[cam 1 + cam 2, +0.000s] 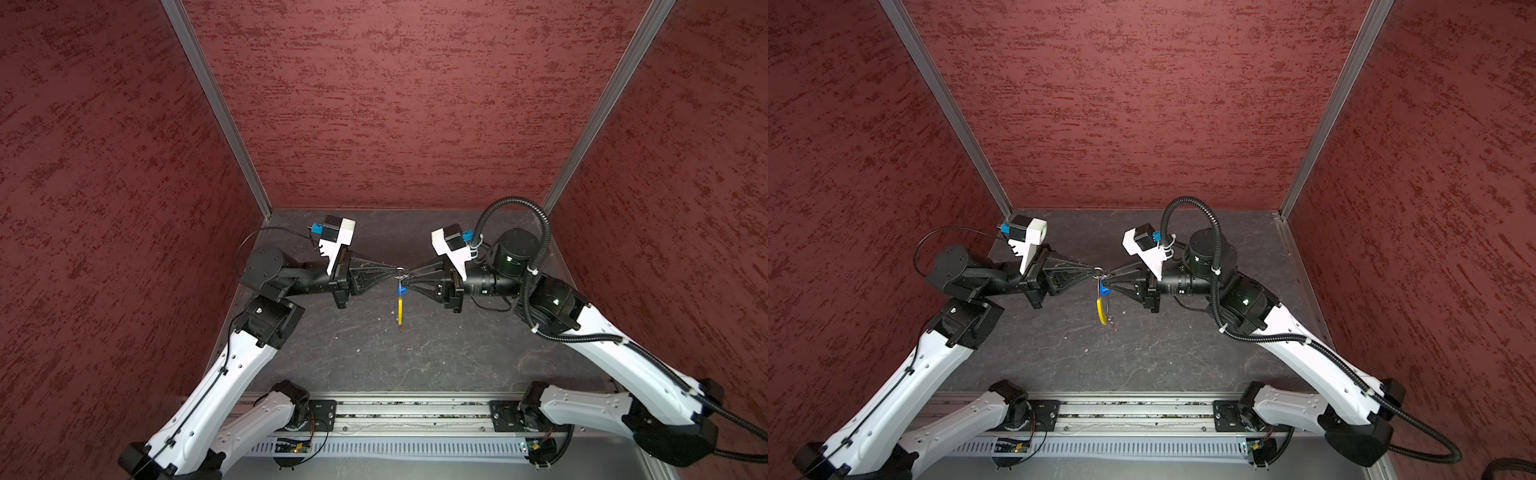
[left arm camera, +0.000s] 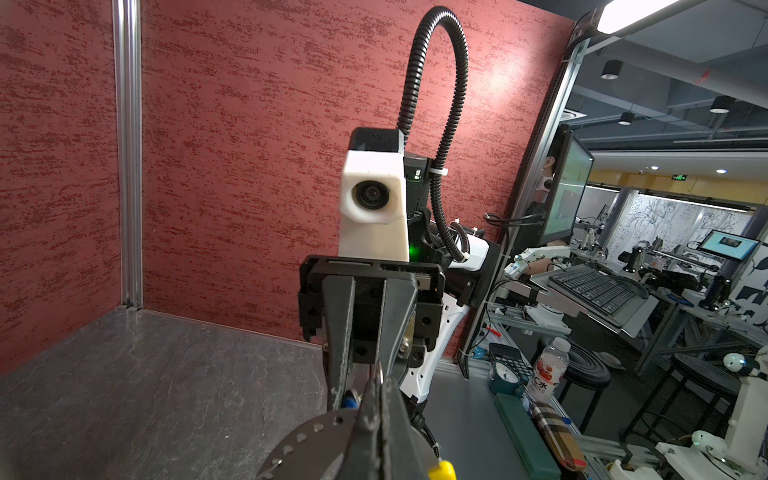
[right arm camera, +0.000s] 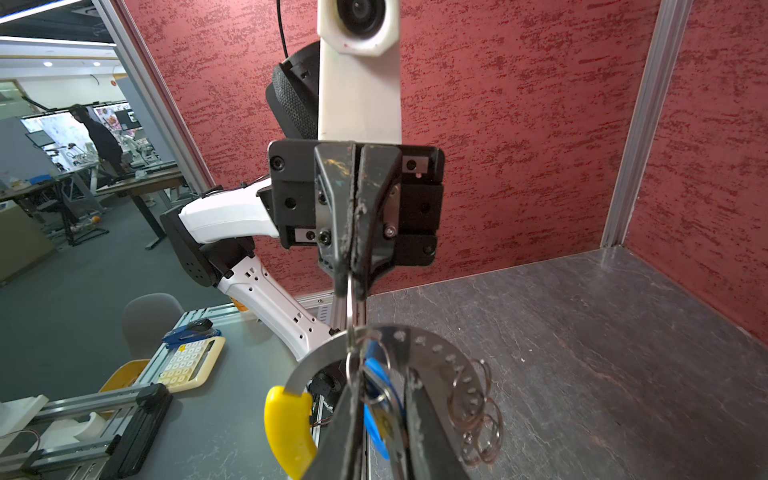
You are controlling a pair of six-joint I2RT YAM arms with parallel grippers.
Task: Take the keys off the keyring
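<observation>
Above the middle of the table my two grippers meet tip to tip in both top views. The left gripper is shut on a small silver split ring of the keyring. From that ring hang the blue key, the keyring's perforated metal band and its yellow sleeve. Small split rings dangle lowest. The right gripper has its fingers closing on the blue key's head.
Several spare split rings hang from the band. The dark stone-like table lies below, with red walls on three sides and a metal rail along the front. A calculator sits outside the cell.
</observation>
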